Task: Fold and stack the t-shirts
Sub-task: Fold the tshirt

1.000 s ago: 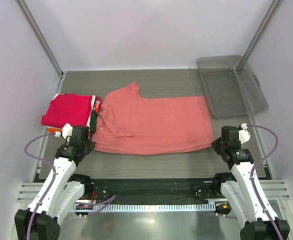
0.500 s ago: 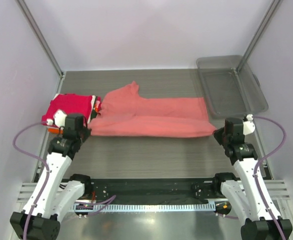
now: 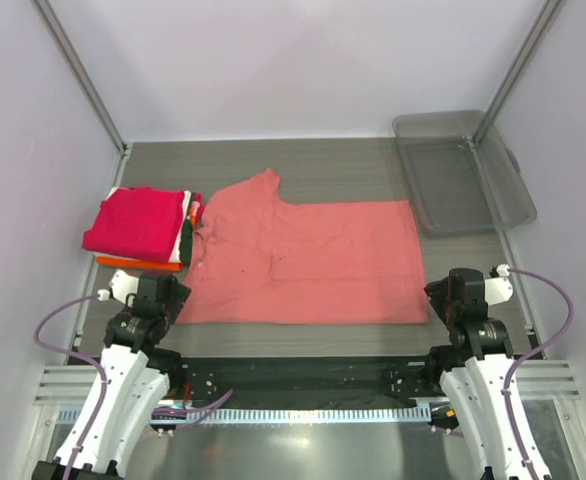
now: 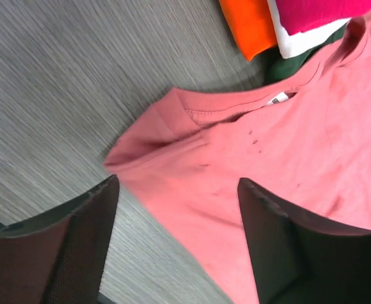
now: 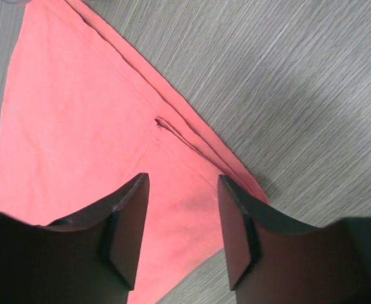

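Left end effector (image 4: 176, 253): jaws well apart, nothing in them, hovering over the shoulder corner of the coral shirt (image 4: 287, 158). Right end effector (image 5: 179, 234): also parted and empty, poised above the hem (image 5: 192, 142) corner.

The shirt lies flat on the desk (image 4: 59, 82), spread ahead of both end effectors and spanning the gap between them. It looks like light, limp cotton, so I'd expect it to sag, crease and drag rather than hold a shape. The best hold is probably a pinch at the two near corners, catching every layer, with both arms moving together.

Further out, beyond the left end effector and to its left, sits the stack (image 3: 138, 225) of folded shirts. The bin (image 3: 463, 180) is well beyond the right one.

The left wrist camera picks up the collar (image 4: 236, 111), its white label (image 4: 278, 98), tiny dark specks, and the orange and dark green layers in the stack. The right wrist camera shows doubled edges at the hem, which suggests two layers. Only the overhead view gives the whole outline.
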Controlling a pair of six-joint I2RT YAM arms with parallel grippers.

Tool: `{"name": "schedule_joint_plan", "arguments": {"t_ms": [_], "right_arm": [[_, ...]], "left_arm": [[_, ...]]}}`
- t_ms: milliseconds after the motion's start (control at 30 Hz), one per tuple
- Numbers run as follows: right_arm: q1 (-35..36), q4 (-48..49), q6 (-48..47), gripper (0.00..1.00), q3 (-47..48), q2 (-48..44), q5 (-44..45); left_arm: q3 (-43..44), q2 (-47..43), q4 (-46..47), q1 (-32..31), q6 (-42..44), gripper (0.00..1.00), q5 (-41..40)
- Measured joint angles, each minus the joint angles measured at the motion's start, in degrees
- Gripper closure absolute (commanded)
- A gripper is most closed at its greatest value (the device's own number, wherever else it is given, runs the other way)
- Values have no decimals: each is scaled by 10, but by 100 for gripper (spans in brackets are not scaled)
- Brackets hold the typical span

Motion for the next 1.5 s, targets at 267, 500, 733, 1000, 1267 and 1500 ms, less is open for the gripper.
{"name": "schedule_joint_plan", "arguments": {"t_ms": [267,500,733,1000,1267,1500], "right_arm": [[0,18,-59,48,46,68,-21],[2,120,-200,48,185,234,-74],[39,184,-288,52,285,417,-111],[95,225,-317,57,342,566,-104],[109,279,-328,53,355,589,-99],[109,299,-328,54,355,589,-108]], "left_arm": [[66,27,16,0,69,2,17],[208,203,143,1,188,0,131],[332,455,249,-5,256,2,204],[586,740,252,-7,305,14,208],[807,964,228,-7,348,13,245],[899,1066,190,-7,364,13,254]]}}
